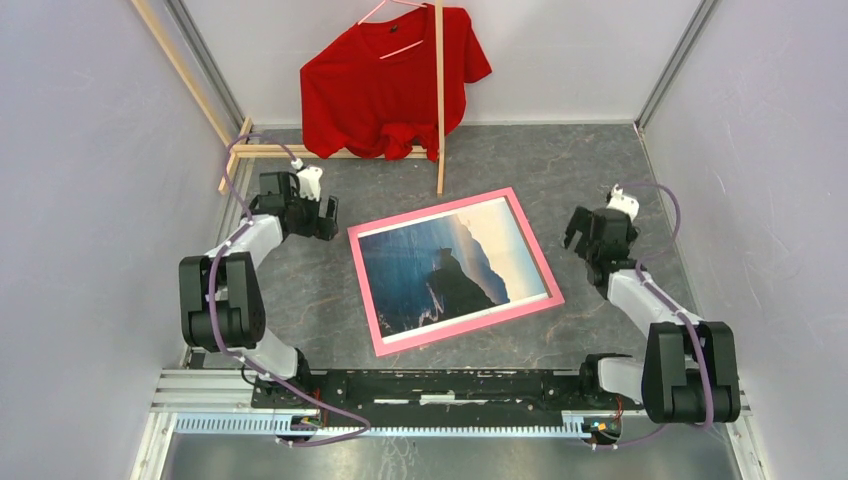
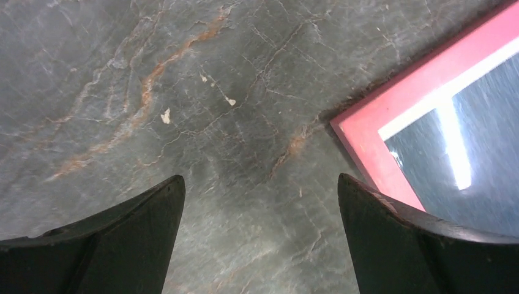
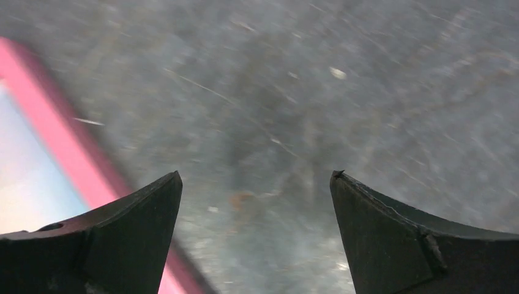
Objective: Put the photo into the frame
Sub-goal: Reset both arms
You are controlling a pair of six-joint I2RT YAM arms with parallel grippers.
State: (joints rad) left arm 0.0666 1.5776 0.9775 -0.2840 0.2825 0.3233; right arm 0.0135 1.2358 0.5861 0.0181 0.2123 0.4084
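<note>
The photo (image 1: 440,270) lies inside the frame (image 1: 430,213), between the left hand (image 1: 323,217) and right hand (image 1: 580,234), both spread wide, empty.

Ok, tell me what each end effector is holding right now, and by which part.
Nothing. The left end effector and right end effector are both open, beside the frame.

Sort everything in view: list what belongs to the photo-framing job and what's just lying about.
Job in hand: photo, frame, left gripper and right gripper, both open.

Lying about: red shirt, wooden rack, pink hanger.
</note>
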